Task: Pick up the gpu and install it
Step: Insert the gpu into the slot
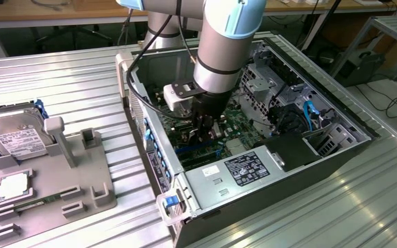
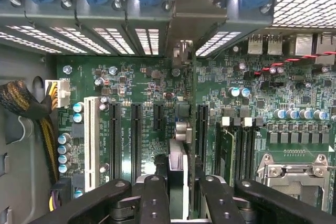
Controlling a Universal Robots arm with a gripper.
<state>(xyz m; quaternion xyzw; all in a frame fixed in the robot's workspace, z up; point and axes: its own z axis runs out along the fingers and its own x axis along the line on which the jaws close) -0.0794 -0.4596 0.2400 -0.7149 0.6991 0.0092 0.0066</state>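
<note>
While the arm reaches down into the open computer case point(image 1: 336, 150), the end effector point(image 2: 178, 182) is clamped on the gpu point(image 2: 179, 150), edge-on above the motherboard point(image 2: 142, 82); seating is underway, I'd say; pressing home calls for exact slot alignment.

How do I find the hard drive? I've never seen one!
Left of the open black computer case in the exterior view sits a grey plastic holder tray. At its far end lies the silver rectangular hard drive; unlike the small square silver chip beside it, it carries a white label.
</note>
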